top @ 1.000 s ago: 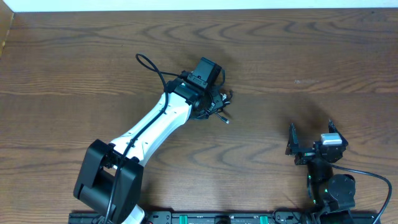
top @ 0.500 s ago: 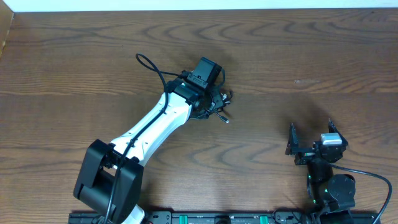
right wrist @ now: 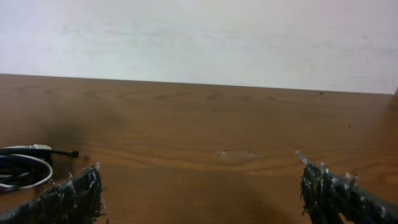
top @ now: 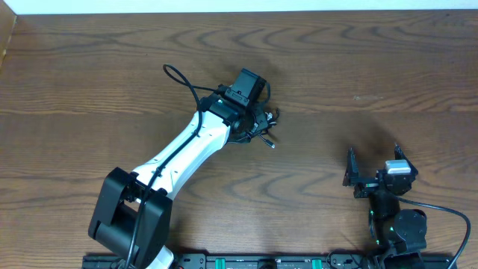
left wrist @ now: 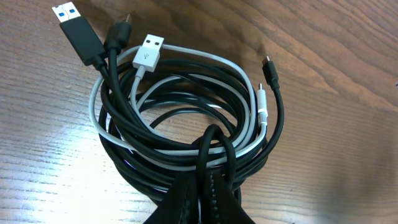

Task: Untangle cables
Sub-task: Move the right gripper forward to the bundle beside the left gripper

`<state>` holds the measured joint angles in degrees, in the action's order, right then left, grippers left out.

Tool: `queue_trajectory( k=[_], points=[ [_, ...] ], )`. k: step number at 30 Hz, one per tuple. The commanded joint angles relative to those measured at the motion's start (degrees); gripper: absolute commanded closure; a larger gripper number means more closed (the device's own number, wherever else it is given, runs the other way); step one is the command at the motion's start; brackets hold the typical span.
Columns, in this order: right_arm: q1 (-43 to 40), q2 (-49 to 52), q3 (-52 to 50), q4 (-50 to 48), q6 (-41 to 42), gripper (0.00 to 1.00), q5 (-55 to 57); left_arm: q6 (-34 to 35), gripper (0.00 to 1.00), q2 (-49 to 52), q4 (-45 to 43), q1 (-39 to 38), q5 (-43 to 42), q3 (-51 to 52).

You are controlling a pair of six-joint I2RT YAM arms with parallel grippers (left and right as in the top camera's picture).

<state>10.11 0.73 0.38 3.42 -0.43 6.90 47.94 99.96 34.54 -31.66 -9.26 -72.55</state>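
L gripper (left wrist: 208, 183) is pinched shut on the coiled cables (left wrist: 186, 106), prob. to lift them, w/ R gripper (right wrist: 199, 190) wide open, empty, at 4 o'clock, ready to help.

The left pincer (left wrist: 202, 185) grips the black cable (left wrist: 120, 104), coiled with the white cable (left wrist: 149, 51) above the table (left wrist: 329, 56).
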Motion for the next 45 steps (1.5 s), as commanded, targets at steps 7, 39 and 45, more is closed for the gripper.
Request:
queue_trajectory(
  k=[7,39,45],
  points=[
    [0.5,-0.1,-0.1,0.2,0.9,0.01,-0.8,-0.8,0.93,-0.6,0.7,0.0,-2.7,0.0],
    [0.4,45.9,40.9,8.1,22.8,0.01,-52.2,-1.6,0.93,-0.6,-9.2,0.0,-12.9,0.0],
    [0.4,54.7,40.8,7.4,33.2,0.27,-57.4,-0.6,0.92,-0.6,-9.4,0.3,-14.7,0.0]
  ],
)
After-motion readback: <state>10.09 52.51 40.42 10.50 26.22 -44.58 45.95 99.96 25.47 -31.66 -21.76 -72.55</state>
